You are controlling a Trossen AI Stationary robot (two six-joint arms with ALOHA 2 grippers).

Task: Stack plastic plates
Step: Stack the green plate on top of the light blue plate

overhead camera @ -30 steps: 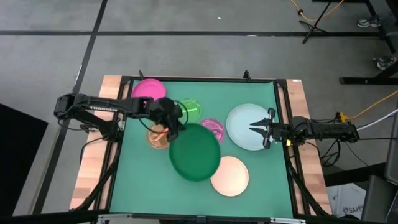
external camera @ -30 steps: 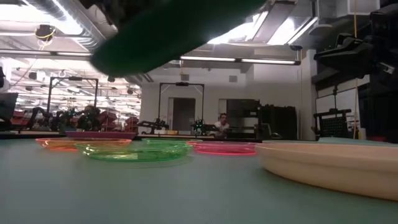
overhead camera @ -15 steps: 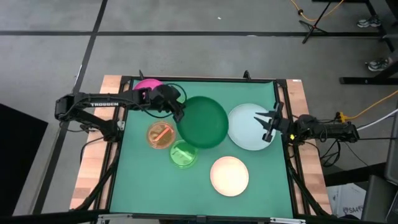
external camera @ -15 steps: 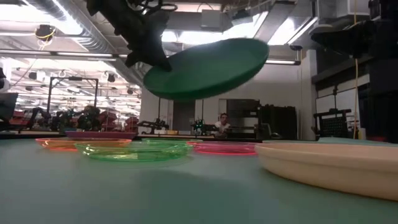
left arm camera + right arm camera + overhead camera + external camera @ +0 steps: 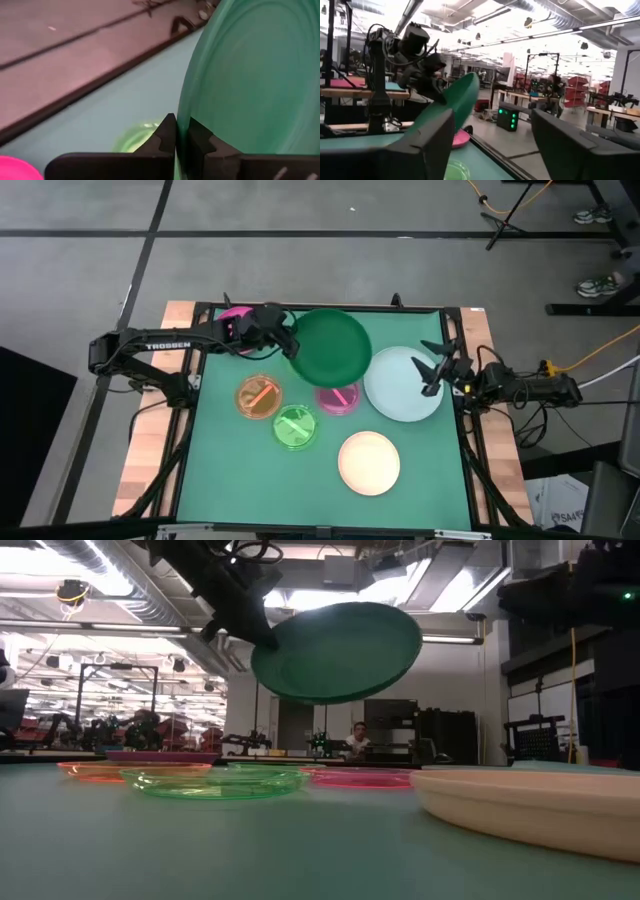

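Observation:
My left gripper is shut on the dark green plate, high over the table's far middle; the plate also shows in the low view. On the mat lie the orange plate, a lime green plate, the small pink plate, the pale blue plate and the cream plate. The large pink plate lies behind my left arm. A second lime plate shows below the green one. My right gripper is open over the pale blue plate's right edge. My left gripper pinches the dark green plate's rim between its two fingers, on the side toward the table's left. The fingers come from the table's left, slanting down. The plate is lifted clear of the table and tilted, its free side higher.
The table's black frame runs just beyond the held plate. Bare green mat lies at the near left. A person sits far off in the room behind.
My left gripper has carried the dark green plate from over the table's near middle toward the far edge and a little right, still lifted; the lime green and small pink plates beneath it have come into view. My right gripper has shifted slightly toward the far edge.

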